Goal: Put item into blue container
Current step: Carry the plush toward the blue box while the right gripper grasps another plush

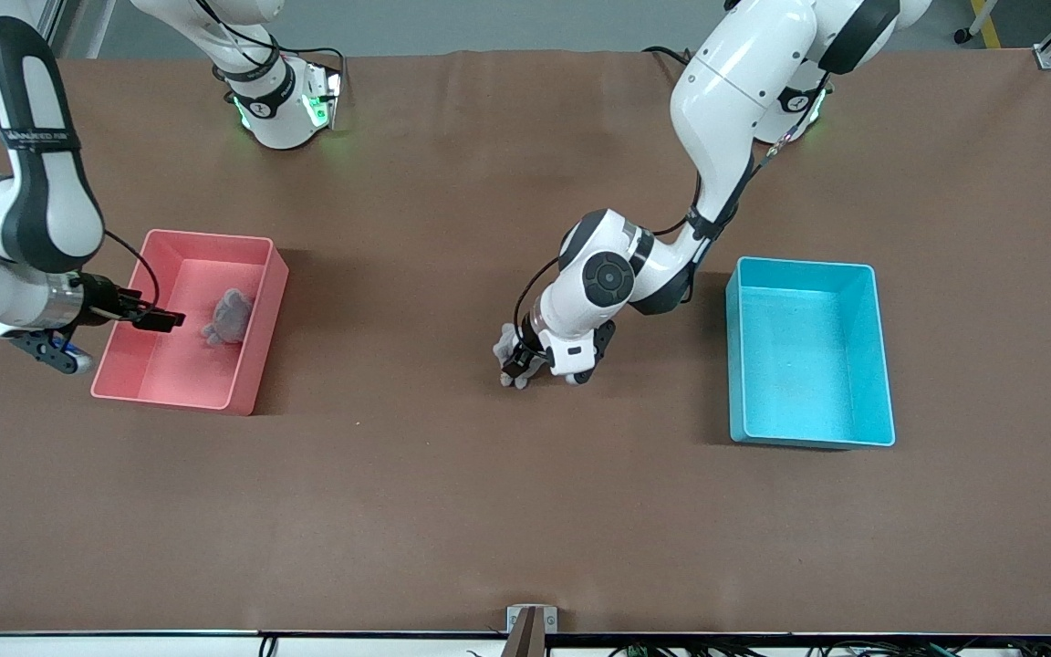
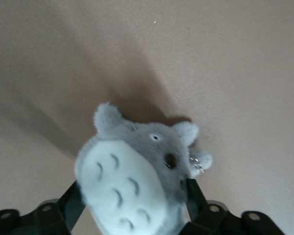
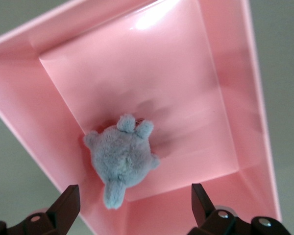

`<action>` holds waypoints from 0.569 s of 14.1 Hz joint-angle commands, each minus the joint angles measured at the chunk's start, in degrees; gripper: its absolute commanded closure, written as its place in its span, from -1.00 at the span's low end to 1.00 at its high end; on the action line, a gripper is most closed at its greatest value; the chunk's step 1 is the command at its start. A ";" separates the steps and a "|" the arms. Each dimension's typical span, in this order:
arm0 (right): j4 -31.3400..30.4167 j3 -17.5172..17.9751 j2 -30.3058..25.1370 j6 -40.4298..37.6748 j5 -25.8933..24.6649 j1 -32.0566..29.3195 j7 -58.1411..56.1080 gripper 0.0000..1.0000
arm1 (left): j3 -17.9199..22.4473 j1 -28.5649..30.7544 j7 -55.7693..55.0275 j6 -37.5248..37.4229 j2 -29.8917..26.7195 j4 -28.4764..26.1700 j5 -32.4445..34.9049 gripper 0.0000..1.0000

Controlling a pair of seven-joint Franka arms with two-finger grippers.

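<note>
The left gripper (image 1: 518, 363) reaches down to mid-table, fingers (image 2: 195, 195) straddling a grey plush toy (image 2: 132, 181), not clearly clamped. The blue container (image 1: 881, 365) sits well apart. The right gripper (image 1: 161, 319) hovers open over the pink bin (image 1: 256, 351).

Bare brown table (image 1: 452, 474) between pink bin (image 1: 256, 342) and blue container (image 1: 881, 365), container's top unobstructed

table (image 1: 452, 511): brown | on it: pink bin (image 1: 256, 365), blue container (image 1: 881, 365), plush toy (image 1: 503, 347)
</note>
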 commanded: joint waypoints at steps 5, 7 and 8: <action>-10.65 1.08 -2.00 12.63 4.13 1.35 0.50 -1.00 | 0.73 -0.10 -0.24 0.33 0.27 0.98 4.96 1.00; -10.65 1.08 -0.68 12.81 6.85 1.53 0.50 -1.00 | 0.81 0.86 -0.33 -1.59 -1.66 0.89 6.90 1.00; -10.65 1.08 0.28 12.98 6.95 1.62 0.50 -1.00 | 0.81 2.00 -0.25 -3.78 -3.58 0.89 7.60 1.00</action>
